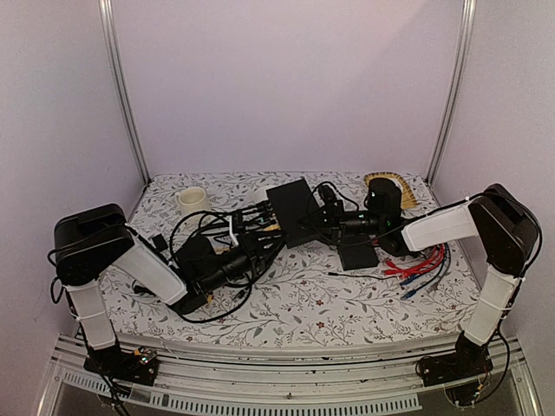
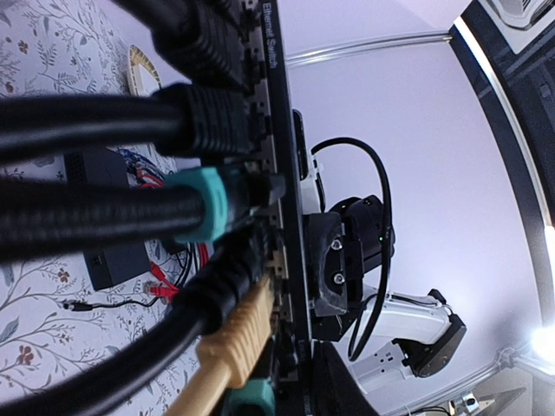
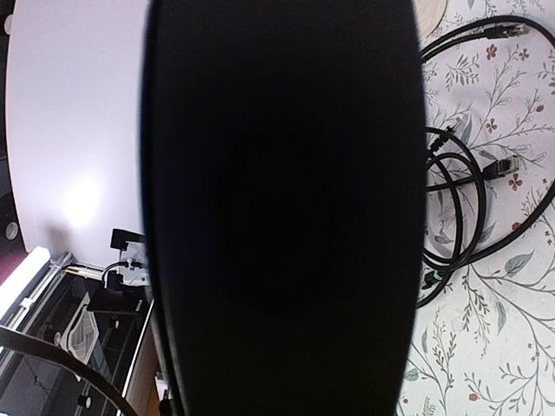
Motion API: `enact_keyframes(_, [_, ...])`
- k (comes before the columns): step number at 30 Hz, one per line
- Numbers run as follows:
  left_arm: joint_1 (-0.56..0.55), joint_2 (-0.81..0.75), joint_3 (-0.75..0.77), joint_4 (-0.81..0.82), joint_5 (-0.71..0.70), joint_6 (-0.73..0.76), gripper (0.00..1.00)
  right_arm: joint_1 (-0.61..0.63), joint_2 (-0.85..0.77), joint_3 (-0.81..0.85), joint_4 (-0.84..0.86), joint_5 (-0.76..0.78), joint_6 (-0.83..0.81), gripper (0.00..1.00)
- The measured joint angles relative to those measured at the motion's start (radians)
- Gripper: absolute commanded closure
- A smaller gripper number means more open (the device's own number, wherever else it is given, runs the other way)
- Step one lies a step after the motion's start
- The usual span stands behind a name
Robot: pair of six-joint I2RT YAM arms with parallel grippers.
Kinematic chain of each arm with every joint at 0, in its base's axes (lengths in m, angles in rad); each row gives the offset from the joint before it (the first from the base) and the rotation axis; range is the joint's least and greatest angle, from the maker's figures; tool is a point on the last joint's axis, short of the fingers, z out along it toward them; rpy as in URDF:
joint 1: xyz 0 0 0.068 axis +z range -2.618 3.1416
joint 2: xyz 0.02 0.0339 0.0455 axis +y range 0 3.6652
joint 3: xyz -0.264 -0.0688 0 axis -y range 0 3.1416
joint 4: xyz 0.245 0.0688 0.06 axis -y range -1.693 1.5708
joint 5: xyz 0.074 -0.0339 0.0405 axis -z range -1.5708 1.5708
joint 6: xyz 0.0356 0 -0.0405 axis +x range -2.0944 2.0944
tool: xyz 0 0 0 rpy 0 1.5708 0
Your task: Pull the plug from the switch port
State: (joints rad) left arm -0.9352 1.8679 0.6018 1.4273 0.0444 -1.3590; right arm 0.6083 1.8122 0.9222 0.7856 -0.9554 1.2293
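Note:
The switch is a flat black box at mid-table, with several cables plugged into its left edge. The left wrist view shows that port edge close up, with a black plug, a teal plug and a tan plug all seated in ports. My left gripper is in among those cables just left of the switch; its own fingers do not show. My right gripper is opening close by the switch's right side. The switch body fills the right wrist view.
A shorter black box lies right of the switch, beside red and blue cables. A cream cup stands at the back left. Loose black cables loop on the floral cloth, and a tan coil sits at the back right.

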Motion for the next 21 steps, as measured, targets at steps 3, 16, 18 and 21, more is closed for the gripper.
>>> enact_keyframes(3, [0.0,0.0,-0.011,0.011,0.0,0.001,0.84,-0.004,0.0,0.0,0.0,-0.014,-0.002,0.62])
enact_keyframes(16, [0.006,-0.01,-0.044,0.026,0.014,0.005,0.86,-0.046,0.0,0.0,-0.001,-0.095,-0.002,0.58])
enact_keyframes(18, [0.01,-0.015,-0.046,0.024,0.026,0.006,0.86,-0.054,0.0,0.002,0.0,-0.112,-0.002,0.58])
enact_keyframes(21, [0.018,-0.027,-0.046,0.009,0.051,0.006,0.86,-0.066,0.004,0.013,-0.002,-0.14,-0.003,0.58])
